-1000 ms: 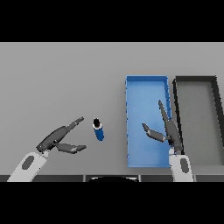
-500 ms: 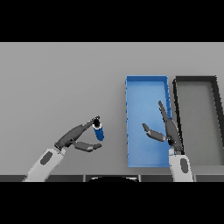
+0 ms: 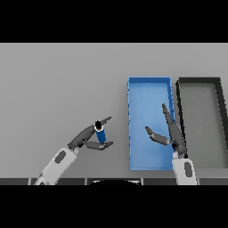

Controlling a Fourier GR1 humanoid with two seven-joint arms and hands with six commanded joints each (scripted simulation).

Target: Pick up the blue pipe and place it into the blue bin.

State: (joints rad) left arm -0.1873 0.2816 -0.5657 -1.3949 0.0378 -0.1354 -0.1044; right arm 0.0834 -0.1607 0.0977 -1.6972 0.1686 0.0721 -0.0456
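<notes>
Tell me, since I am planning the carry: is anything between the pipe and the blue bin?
Nothing visible on the table. The pipe stands at the left hand, with bare table up to the blue bin. The right hand hovers over the bin's right part, open.

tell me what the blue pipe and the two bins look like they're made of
Blue pipe: probably plastic, with a smooth, even blue body and a dark open top end. Blue bin: likely matte plastic, uniform colour, no shine. Dark bin: black rim, grey floor; plastic or painted metal, can't tell.
</notes>
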